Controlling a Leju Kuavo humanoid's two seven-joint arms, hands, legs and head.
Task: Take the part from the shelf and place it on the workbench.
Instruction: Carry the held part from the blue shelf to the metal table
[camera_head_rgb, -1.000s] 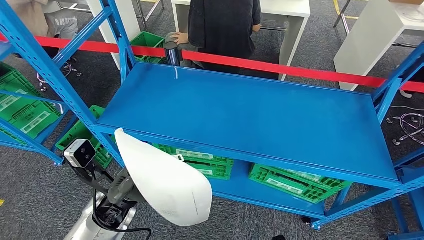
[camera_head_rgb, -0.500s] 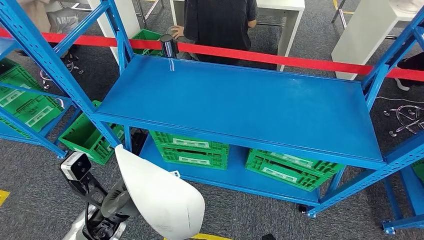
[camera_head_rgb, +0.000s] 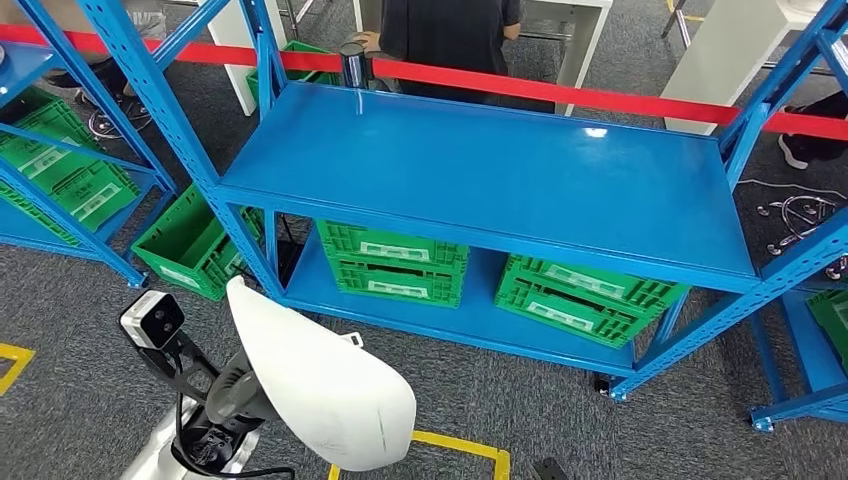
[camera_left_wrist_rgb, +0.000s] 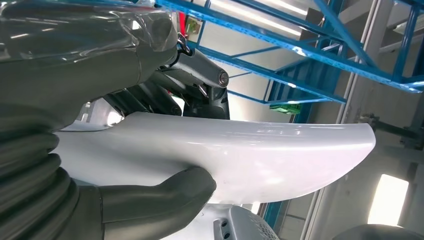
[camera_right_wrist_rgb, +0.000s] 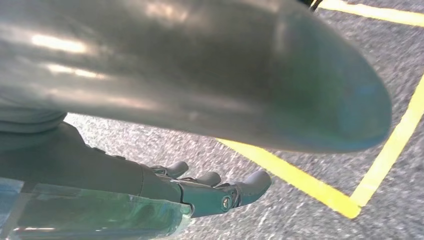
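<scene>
While left hand (camera_left_wrist_rgb: 125, 150) grips white part (camera_head_rgb: 320, 375) | right hand (camera_right_wrist_rgb: 200, 192) seemingly empty (fingers apart)

The left hand (camera_left_wrist_rgb: 100, 150) grips the white part (camera_left_wrist_rgb: 260, 155), thumb on one face, dark fingers (camera_left_wrist_rgb: 200, 85) on the other, blue shelf (camera_left_wrist_rgb: 300, 45) beyond.

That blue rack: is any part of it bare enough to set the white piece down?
The blue rack's top shelf is bare from the red tape at the back to its front edge. The lower shelf is crowded with green crates, leaving a strip along the front. The left hand grips the white part.
</scene>
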